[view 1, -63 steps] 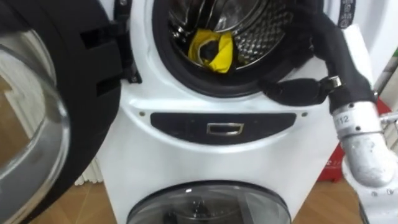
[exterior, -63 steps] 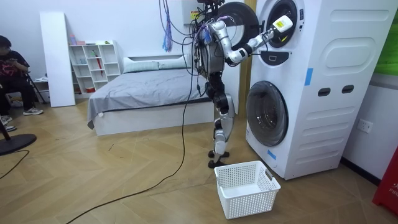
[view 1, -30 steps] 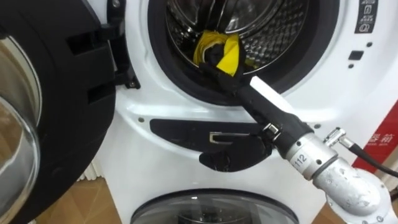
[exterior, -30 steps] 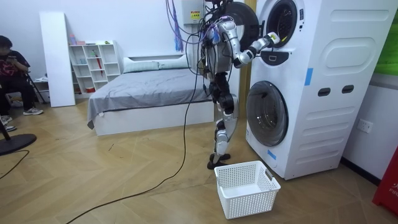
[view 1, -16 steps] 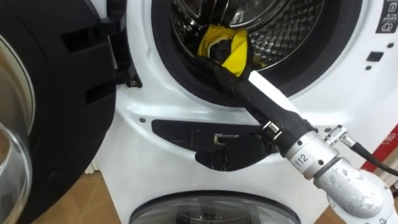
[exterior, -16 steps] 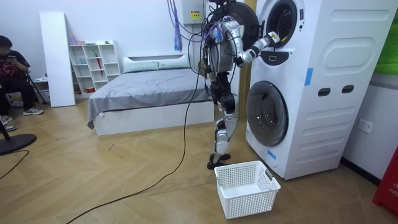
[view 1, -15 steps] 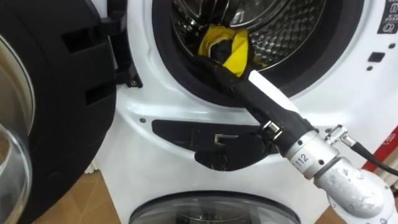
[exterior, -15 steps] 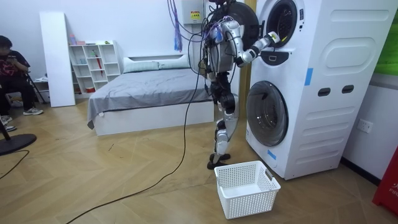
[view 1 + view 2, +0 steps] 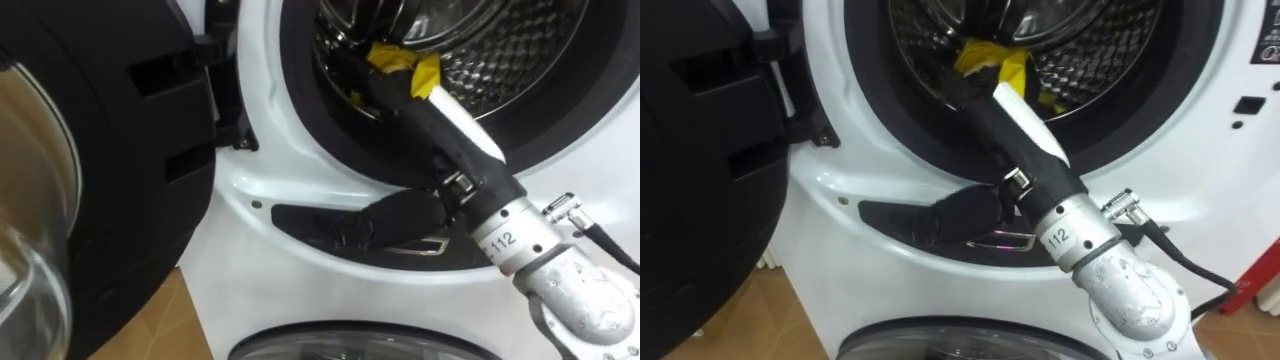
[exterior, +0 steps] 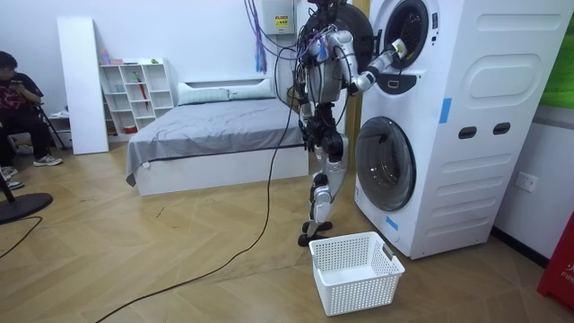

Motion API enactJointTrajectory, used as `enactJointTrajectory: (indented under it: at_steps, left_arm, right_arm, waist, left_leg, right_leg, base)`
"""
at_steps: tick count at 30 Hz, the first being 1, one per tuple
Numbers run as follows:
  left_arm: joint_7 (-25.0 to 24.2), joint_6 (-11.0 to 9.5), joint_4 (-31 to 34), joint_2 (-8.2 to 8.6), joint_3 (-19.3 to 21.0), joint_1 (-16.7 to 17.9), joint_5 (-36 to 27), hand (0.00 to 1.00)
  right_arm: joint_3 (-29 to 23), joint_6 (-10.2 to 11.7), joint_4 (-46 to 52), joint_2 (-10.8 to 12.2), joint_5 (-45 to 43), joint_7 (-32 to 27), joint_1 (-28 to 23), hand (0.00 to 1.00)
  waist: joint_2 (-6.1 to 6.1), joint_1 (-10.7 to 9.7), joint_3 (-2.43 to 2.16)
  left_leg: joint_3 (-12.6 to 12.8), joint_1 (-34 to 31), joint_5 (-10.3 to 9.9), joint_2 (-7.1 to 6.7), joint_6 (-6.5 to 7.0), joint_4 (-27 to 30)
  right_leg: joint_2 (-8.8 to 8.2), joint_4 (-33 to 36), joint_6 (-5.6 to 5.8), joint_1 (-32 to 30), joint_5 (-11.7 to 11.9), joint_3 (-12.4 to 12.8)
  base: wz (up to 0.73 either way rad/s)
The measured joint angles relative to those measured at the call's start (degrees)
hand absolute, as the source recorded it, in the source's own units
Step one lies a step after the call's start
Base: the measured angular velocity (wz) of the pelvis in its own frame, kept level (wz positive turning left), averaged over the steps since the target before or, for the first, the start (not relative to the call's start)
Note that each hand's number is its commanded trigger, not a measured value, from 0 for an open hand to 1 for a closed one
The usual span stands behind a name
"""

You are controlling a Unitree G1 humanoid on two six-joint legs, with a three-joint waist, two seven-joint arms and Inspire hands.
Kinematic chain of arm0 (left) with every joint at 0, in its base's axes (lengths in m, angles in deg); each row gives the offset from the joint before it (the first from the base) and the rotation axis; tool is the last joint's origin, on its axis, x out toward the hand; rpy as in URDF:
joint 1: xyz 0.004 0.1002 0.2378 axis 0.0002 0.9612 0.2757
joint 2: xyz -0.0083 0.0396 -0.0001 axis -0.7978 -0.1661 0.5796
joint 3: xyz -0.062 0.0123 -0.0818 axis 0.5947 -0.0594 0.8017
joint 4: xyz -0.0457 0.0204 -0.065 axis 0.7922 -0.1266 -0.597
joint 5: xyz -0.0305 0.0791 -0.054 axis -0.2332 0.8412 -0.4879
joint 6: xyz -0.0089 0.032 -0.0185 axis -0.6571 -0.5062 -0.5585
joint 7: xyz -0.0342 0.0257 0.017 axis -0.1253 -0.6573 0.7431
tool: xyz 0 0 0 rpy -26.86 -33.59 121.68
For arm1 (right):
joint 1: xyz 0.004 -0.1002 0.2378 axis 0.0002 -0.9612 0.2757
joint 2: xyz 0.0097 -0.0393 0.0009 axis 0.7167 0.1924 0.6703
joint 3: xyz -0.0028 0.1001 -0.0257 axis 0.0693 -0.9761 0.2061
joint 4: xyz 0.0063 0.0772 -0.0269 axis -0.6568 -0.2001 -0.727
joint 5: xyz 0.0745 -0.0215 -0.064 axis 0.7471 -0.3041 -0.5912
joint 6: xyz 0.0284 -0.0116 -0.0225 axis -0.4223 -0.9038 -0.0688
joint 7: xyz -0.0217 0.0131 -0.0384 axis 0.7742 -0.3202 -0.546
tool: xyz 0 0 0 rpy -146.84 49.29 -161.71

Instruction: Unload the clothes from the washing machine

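Here we see one yellow garment (image 9: 405,62) in the upper drum (image 9: 520,50) of two stacked washing machines (image 10: 466,135), at 12 o'clock. The right robot hand (image 9: 365,80) reaches in against it; we cannot tell whether it grasps. One door (image 9: 110,170) stands open at 9 o'clock. One white basket (image 10: 354,269) sits on the floor.

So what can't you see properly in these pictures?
- Eye views: whether the right hand is holding the yellow cloth. The cloth and the dark drum hide it.
- Eye views: the drum's upper part, cut off by the top edge.
- Eye views: the lower door, cut off by the bottom edge.
- Room view: the cloth, too small.
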Motion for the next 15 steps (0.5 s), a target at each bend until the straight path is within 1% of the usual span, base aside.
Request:
enactJointTrajectory:
  at_steps: [4, 6, 11, 15]
  left_arm:
    - [0.0, 0.6, 1.5, 0.21, 0.1, 1.0, 0.0, 0.0]
    - [0.0, 0.8, 2.1, 0.22, 0.1, 1.2, 0.0, 0.0]
    - [0.0, 1.0, 2.6, 0.34, 0.1, 1.3, 0.0, 0.0]
    - [0.0, 1.2, 2.6, 0.79, 0.3, 1.4, 0.0, 0.0]
  right_arm:
    - [-1.3, 0.0, 0.0, 0.0, 1.9, -3.7, 2.9, 0.0]
    - [-1.5, 0.0, 0.0, 0.0, 2.2, -5.1, 3.4, 0.0]
    - [-1.9, 0.0, 0.0, 0.0, 2.3, -7.4, 3.5, 0.0]
    - [-4.5, 0.0, 0.0, 0.0, 2.6, -10.2, 3.5, 0.0]
  waist:
    - [-0.07, -0.2, -0.05]
    - [-0.17, -0.2, -0.11]
    - [-0.26, -0.5, -0.16]
    - [-0.2, -0.5, -0.12]
  left_leg:
    - [-0.2, 0.4, 0.0, -0.11, 0.01, -0.2]
    - [-0.3, 0.4, 0.0, -0.11, 0.01, -0.2]
    - [-0.6, 0.5, 0.0, -0.27, 0.02, -0.2]
    - [-0.3, 0.5, 0.0, -0.33, 0.2, -0.1]
  right_leg:
    - [-0.04, -0.1, 0.0, 0.4, 0.0, 0.0]
    - [-0.03, -0.1, 0.0, 0.5, 0.0, -0.1]
    - [-0.07, -0.2, 0.0, 0.7, 0.0, -0.1]
    - [-0.18, -0.2, 0.0, 0.8, 0.0, 0.1]
  base:
    - [0.02]
    - [0.02]
    - [0.03]
    - [0.06]
